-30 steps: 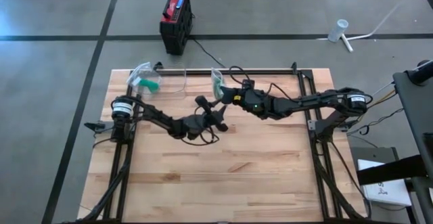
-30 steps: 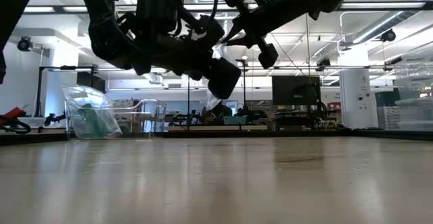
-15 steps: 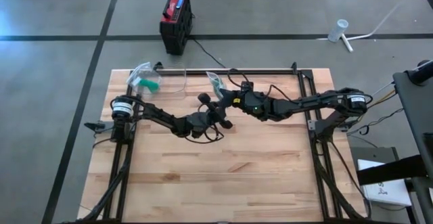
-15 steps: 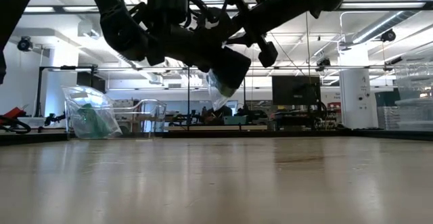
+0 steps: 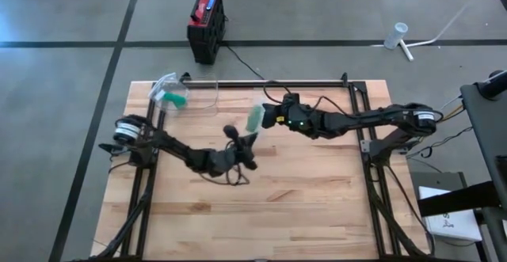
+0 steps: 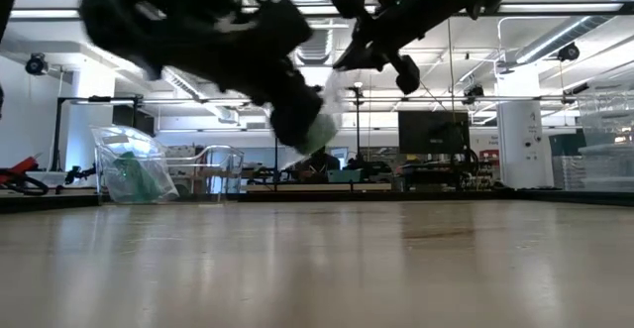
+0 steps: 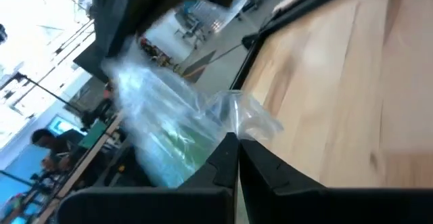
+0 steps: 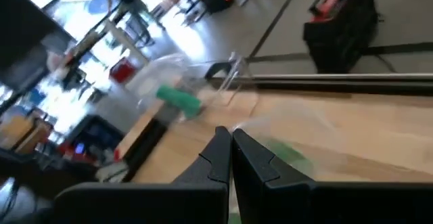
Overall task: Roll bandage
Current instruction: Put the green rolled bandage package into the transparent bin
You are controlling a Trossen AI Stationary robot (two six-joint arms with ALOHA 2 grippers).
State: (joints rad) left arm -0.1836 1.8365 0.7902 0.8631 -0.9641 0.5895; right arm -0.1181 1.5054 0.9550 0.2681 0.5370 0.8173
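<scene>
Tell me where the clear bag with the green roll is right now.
High view: the clear bag hangs above the table's middle, pinched in the right hand, with the left hand shut beside it.

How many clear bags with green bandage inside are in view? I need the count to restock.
2. One bag is held above the table's middle by the right hand; the other bag sits at the table's far left corner.

Clear bag [image 5: 253,119] holds a green bandage [image 7: 177,158].
</scene>
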